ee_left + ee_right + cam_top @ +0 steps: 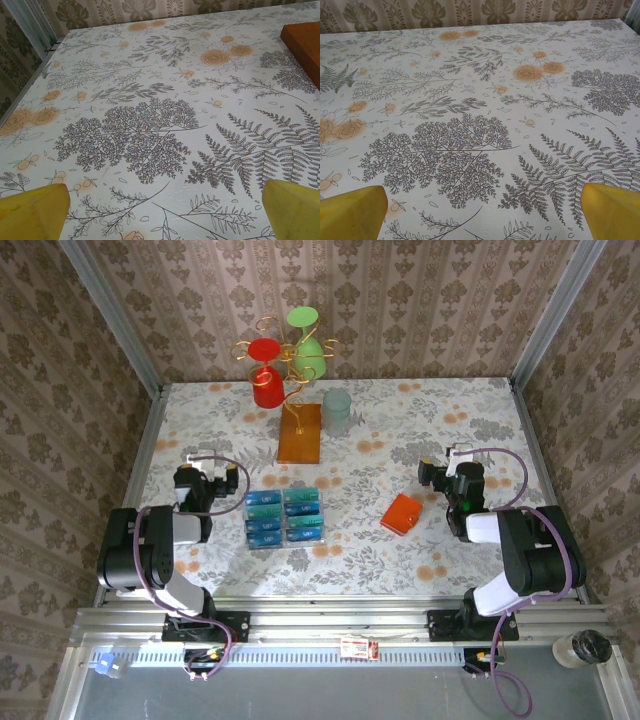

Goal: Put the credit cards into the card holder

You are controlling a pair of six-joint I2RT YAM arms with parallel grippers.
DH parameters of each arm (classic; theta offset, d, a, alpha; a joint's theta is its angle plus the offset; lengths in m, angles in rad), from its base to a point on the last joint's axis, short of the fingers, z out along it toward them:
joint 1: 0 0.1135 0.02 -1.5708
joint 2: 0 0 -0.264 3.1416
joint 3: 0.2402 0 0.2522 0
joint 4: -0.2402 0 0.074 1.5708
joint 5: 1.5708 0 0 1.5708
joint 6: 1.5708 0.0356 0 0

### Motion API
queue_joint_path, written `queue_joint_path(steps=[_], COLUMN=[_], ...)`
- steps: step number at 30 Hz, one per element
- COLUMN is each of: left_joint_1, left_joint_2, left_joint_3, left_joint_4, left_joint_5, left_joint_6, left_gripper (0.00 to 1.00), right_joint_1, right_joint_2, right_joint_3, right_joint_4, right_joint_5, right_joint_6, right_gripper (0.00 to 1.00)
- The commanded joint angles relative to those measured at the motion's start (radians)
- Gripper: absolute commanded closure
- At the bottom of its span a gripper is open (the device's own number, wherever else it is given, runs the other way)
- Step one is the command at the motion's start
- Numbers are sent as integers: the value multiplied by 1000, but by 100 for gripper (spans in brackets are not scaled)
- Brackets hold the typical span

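Observation:
Several blue and teal credit cards (285, 517) lie in two neat columns on the flowered table, left of centre. The small orange-red card holder (402, 514) lies flat to their right, turned at an angle. My left gripper (199, 476) rests just left of the cards, open with nothing in it; its yellow fingertips (32, 215) stand wide apart over bare cloth. My right gripper (456, 472) sits right of the card holder, also open and empty, with yellow fingertips (612, 210) spread over the tablecloth.
At the back middle stands a gold wire stand (290, 365) on an orange-brown base (300, 432), carrying a red cup (266, 380) and a green cup (308, 352). A pale grey cup (337, 411) stands beside it. The base's corner (305, 45) shows in the left wrist view. Patterned walls enclose the table.

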Motion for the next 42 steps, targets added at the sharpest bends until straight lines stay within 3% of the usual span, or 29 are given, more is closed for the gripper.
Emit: queue_joint_path(steps=[1, 10, 14, 16, 18, 22, 24, 27, 31, 36, 42], left_joint_1=[8, 2, -2, -18, -19, -22, -22, -24, -32, -61, -134], left_joint_2=[-5, -10, -67, -121, -182, -334, -407, -491, -600, -782, -1006], left_joint_3=[7, 0, -2, 18, 48, 166, 241, 324, 334, 222, 26], left_joint_4=[5, 16, -25, -115, -213, -567, -799, -1110, -1289, -1338, -1309], left_joint_5=[16, -30, -148, -278, -340, -450, -458, -405, -222, 14, 111], left_joint_6=[-14, -21, -60, -84, -103, -237, -368, -555, -645, -717, -809], left_gripper=[0, 0, 0, 0, 0, 0, 0, 0, 0, 0, 0], right_joint_1=[-6, -8, -7, -6, -7, -17, -30, -14, 72, 306, 629], right_joint_2=[3, -5, -116, -174, -213, -246, -232, -225, -285, -385, -406], right_joint_3=[14, 11, 70, 125, 192, 369, 403, 411, 358, 329, 274], right_joint_4=[0, 1, -186, -324, -456, -844, -888, -908, -895, -1027, -1087], right_joint_5=[-16, -12, 57, 76, 108, 240, 121, -27, -173, -153, -32], right_joint_6=[-8, -2, 21, 30, 106, 541, 568, 566, 512, 430, 421], right_gripper=[0, 0, 0, 0, 0, 0, 0, 0, 6, 11, 13])
